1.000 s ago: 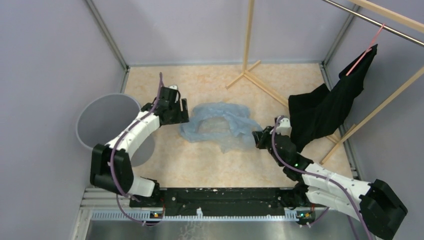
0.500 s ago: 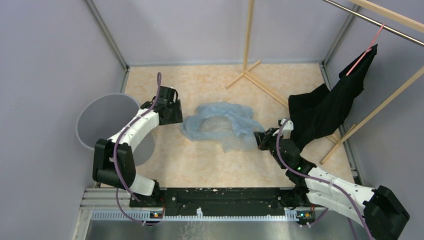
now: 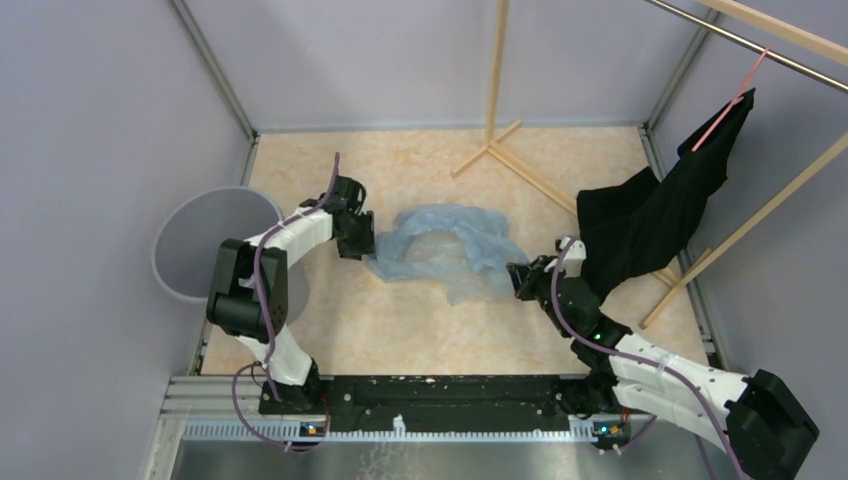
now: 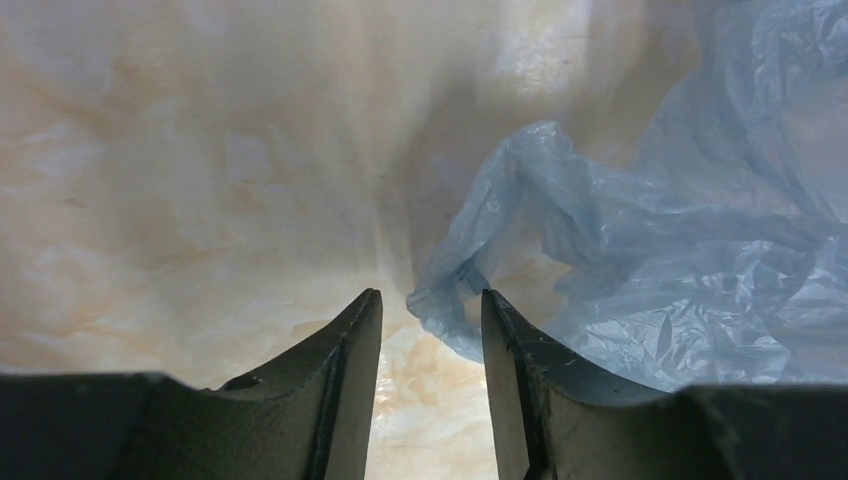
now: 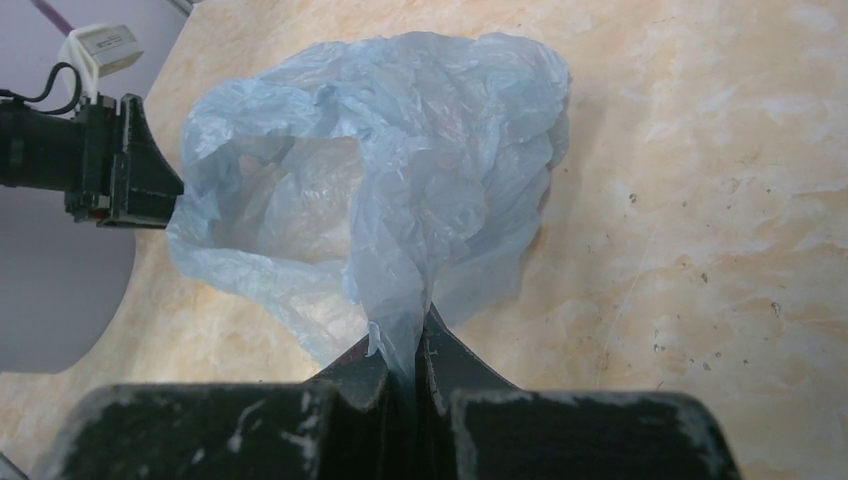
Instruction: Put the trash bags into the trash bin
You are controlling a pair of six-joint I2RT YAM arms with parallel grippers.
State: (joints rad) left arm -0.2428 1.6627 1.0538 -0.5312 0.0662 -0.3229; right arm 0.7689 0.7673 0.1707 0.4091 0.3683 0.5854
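The trash bag [image 3: 440, 250] lies crumpled mid-tabletop, and the trash bin [image 3: 175, 240] stands on the left part of the tabletop (its rim shows only from above). The right wrist view shows the jaws of the right gripper [image 5: 405, 365] clamped on a twist of film. The left wrist view shows the left gripper [image 4: 430, 315] with jaws apart, a bag fold between their tips.

- No words, numbers, brands or signs can be read in any of the three views.
- A small white block [image 5: 100, 45] sits at the top left of the right wrist view. It has faint dark marks on its top. They are too blurry to read.
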